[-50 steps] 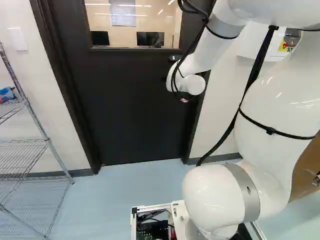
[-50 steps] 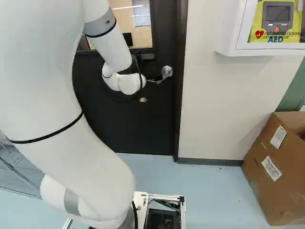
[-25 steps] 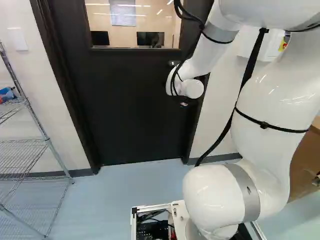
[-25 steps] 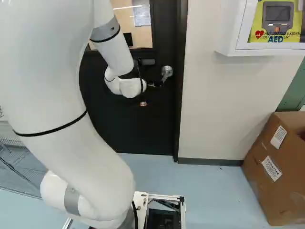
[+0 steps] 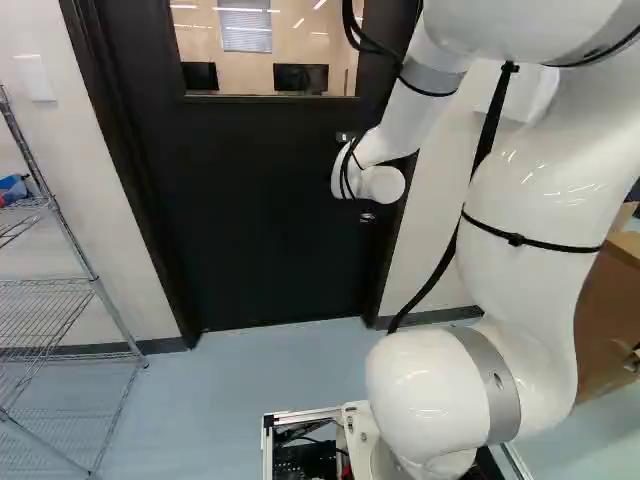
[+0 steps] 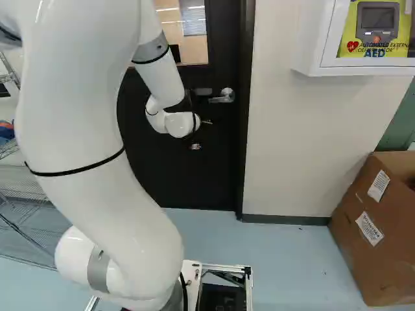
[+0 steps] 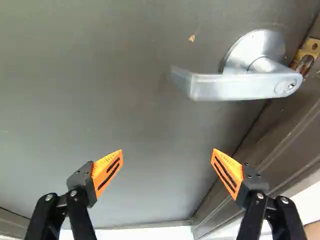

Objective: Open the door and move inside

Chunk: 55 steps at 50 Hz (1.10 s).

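The robot's claw (image 6: 201,134) is wide open, with nothing between its two fingers. Its orange pads (image 7: 107,171) stand well apart. The big white arm (image 5: 530,205) holds the claw up close to the dark door (image 5: 270,220), and the claw points at it.

The shiny door handle (image 7: 240,86) is ahead of the claw and up higher, over toward the side where the door meets its frame (image 6: 246,142). The claw is not touching it. The handle lies flat, and its free end points back over the space in front of the claw. Past the round part of the handle, farther out from the claw, there is a gold-coloured plate (image 7: 312,46) with a bit of metal latch (image 7: 304,64) right beside it. The door is in its frame or very near it. I cannot tell if it is open a tiny crack.

Above the claw there is a window (image 5: 265,35) in the door, and two dark screens show through it. Well off to the claw's left is a wire shelf (image 5: 97,282). Off to its right, a white box (image 6: 310,67) hangs on the wall, and a big brown box (image 6: 353,253) sits lower down on the blue floor (image 6: 285,265).
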### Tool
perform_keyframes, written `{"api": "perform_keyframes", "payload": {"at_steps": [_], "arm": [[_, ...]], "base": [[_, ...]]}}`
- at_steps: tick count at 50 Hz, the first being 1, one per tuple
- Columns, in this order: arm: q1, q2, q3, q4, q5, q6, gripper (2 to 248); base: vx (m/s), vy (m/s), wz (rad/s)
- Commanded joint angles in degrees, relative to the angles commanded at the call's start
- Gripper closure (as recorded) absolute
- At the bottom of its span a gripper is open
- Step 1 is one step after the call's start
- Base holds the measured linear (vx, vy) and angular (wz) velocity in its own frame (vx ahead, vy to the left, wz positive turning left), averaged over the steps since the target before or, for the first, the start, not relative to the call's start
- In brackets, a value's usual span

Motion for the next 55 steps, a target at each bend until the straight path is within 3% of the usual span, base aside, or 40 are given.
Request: {"api": "perform_keyframes", "payload": {"at_steps": [15,55], "arm": [[0.01,-1.32,-0.51,3.62,0.01,0.00,3],[2.08,-10.49,-11.22,21.93,1.31,0.00,3]], "base": [[0.000,0.000,0.000],[0.000,0.000,0.000]]}}
